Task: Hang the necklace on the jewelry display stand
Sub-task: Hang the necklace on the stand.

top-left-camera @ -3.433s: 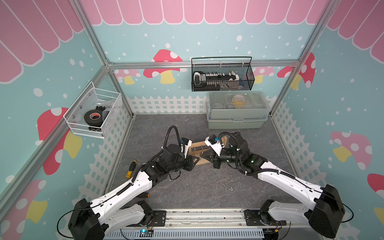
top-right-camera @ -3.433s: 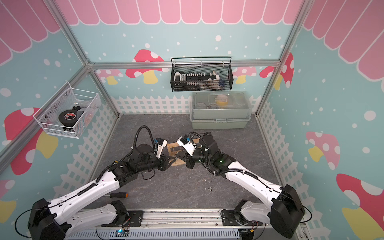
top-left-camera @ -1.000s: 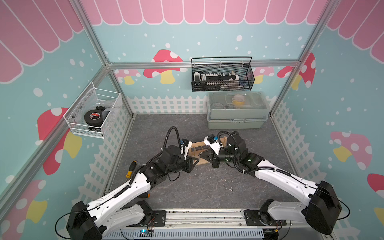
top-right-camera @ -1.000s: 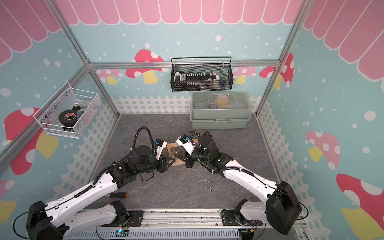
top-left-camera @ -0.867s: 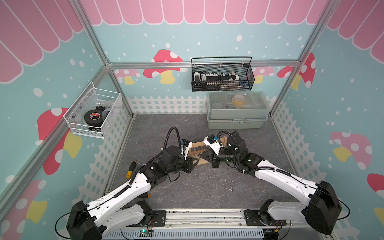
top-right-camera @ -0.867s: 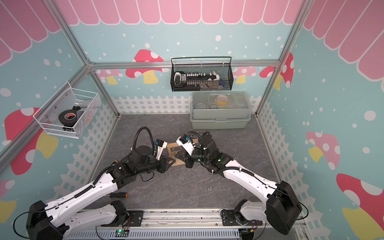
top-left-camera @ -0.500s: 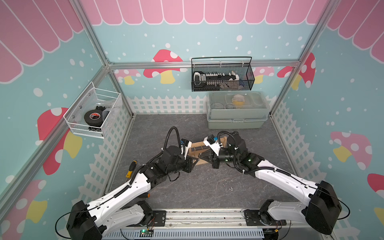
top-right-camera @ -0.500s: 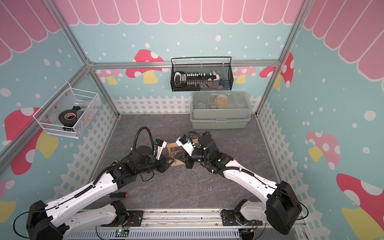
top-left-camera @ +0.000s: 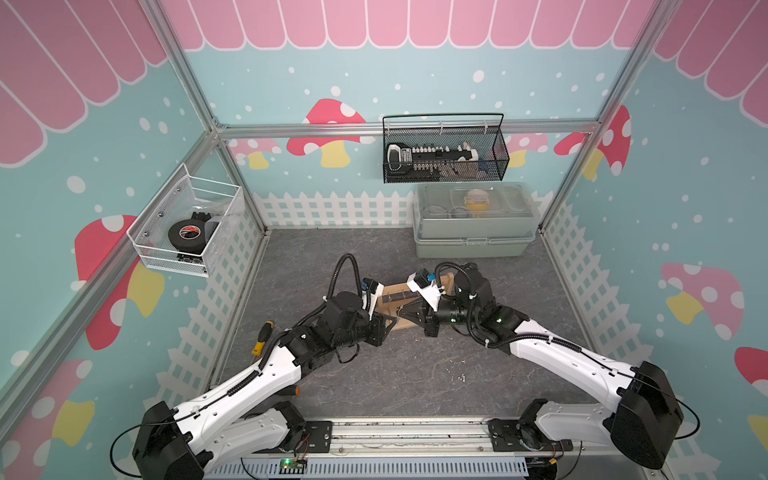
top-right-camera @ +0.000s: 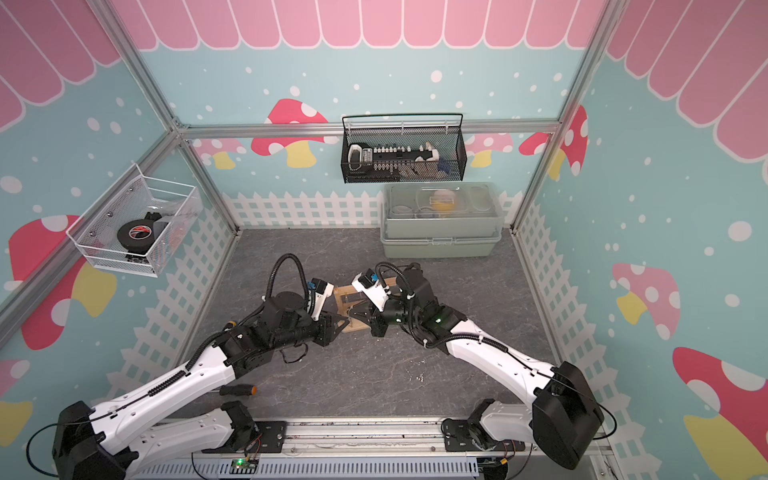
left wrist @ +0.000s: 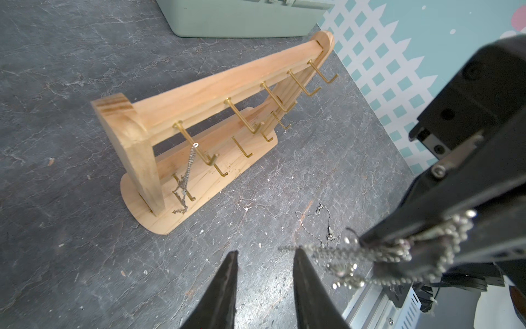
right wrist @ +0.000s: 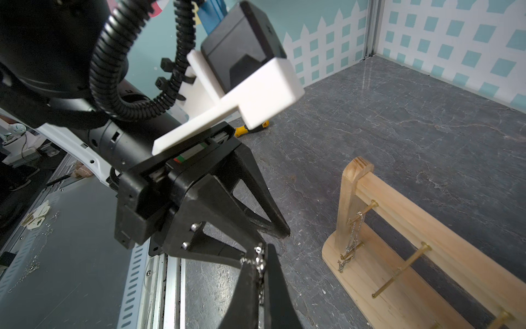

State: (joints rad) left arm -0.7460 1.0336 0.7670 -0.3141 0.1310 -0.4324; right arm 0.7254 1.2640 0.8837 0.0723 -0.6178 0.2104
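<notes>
Necklace [left wrist: 336,252], limp light chain, we judge best pinched near one end; right gripper [right wrist: 263,250] clamps it bunched, left gripper [left wrist: 264,250] parted, empty.

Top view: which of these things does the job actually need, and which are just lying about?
In the job: jewelry display stand; one chain already hung on it; necklace, pinched in the right gripper; left gripper, open beside it.

Lying about: grey-green lidded box; screwdriver; tape roll in the white basket; black wire basket.
</notes>
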